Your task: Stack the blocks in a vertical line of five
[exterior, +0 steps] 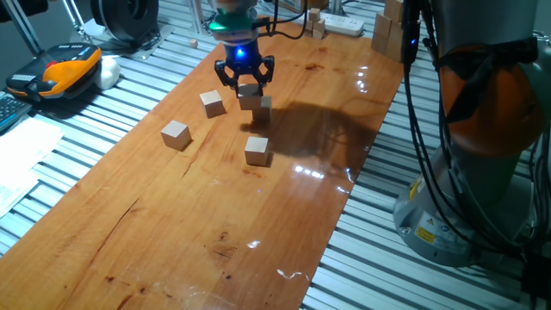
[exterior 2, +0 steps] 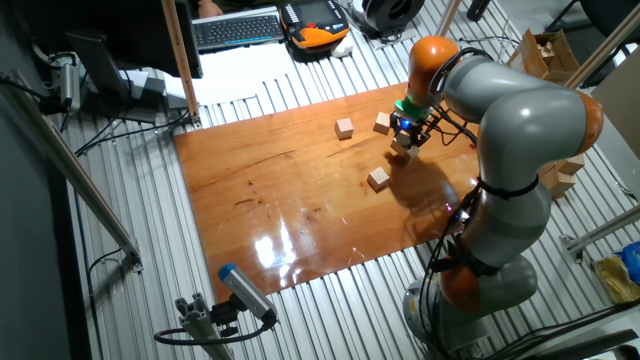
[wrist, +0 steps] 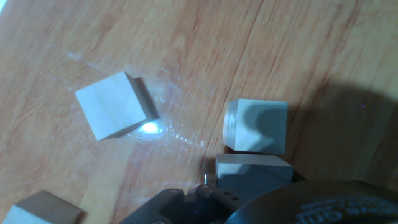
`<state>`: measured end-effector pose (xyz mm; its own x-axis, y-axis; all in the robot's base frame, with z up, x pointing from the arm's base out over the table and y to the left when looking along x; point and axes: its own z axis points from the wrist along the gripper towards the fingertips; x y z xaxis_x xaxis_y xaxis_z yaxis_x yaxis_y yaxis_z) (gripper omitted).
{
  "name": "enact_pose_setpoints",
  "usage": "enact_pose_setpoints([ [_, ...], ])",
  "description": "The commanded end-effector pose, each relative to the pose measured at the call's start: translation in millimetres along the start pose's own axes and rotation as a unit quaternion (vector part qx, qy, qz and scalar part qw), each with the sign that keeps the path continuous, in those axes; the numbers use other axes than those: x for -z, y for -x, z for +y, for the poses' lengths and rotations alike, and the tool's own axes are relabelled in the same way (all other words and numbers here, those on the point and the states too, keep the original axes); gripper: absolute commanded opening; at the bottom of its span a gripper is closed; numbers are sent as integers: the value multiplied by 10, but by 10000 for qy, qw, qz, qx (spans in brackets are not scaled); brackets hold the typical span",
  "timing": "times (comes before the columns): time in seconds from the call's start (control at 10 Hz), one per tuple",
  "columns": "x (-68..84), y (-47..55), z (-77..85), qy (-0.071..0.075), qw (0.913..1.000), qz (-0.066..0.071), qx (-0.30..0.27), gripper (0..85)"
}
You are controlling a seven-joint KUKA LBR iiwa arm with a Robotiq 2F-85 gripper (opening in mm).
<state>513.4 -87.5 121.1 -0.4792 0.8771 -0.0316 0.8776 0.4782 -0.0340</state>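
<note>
Five small tan wooden blocks show on the wooden table (exterior: pixel 172 224). My gripper (exterior: pixel 244 84) is at the far end of the table, shut on one block (exterior: pixel 250 93) and holding it well above the surface. A second block (exterior: pixel 263 108) sits well below it. In the hand view the held block (wrist: pixel 254 169) is next to that block (wrist: pixel 256 124). Three more lie loose: one (exterior: pixel 212 103) to the left, one (exterior: pixel 176 135) further left and nearer, one (exterior: pixel 256 151) in front. In the other fixed view the gripper (exterior 2: pixel 408 135) hangs over the table's far right part.
A white power strip (exterior: pixel 344 24) and larger pale wooden blocks (exterior: pixel 389 33) stand behind the table's far end. An orange and black device (exterior: pixel 65 69) lies at the left. The robot's base (exterior: pixel 482 172) and its cables stand on the right.
</note>
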Motion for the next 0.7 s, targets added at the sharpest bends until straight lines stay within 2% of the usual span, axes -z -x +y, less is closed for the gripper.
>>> enact_pose_setpoints([
  [0.0, -1, -1, 1, 27, 10000, 21, 50, 0],
  [0.6, -1, -7, -1, -78, 9999, -77, 92, 0],
])
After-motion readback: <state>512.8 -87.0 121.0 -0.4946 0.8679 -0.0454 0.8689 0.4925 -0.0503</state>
